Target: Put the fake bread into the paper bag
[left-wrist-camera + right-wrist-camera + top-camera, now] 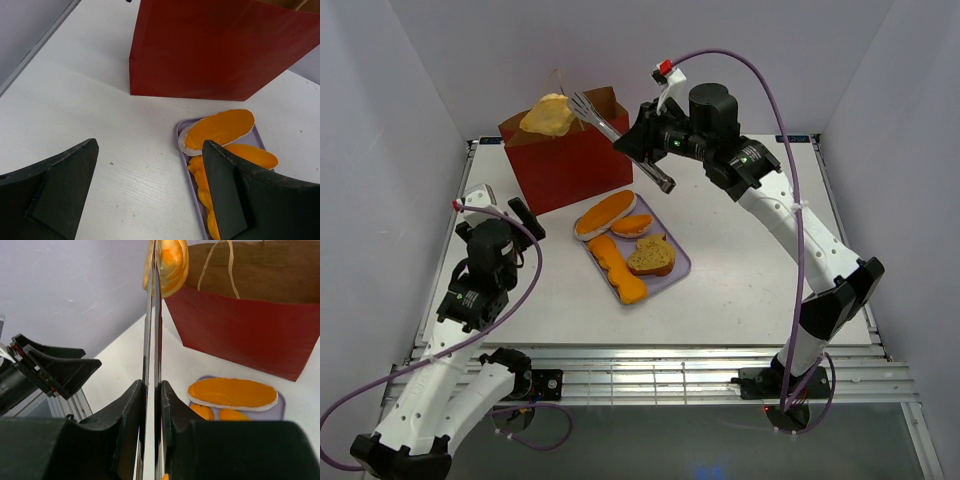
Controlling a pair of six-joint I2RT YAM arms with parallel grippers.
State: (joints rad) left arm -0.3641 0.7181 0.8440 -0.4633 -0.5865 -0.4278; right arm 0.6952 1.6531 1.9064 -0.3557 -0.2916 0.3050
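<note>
The right gripper (151,390) is squeezed narrow around the metal tongs (605,122), whose tips pinch a golden bread piece (549,116) above the left end of the red paper bag (570,165). The left gripper (150,144) hangs wide and empty, well apart. Four more pieces lie on the lavender tray (680,265). For a clean drop, the piece probably wants carrying inward past the rim and the loop handles (227,265), then lowering before the squeeze eases.

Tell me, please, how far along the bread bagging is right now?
Done: unclear, since the paper bag hides its bottom. In hand: the right gripper clamps the tongs, which pinch a golden bread piece over the bag's rim. Left: four pieces on the lavender tray, including the long loaf and brown-crusted slice. The left gripper is open.
</note>
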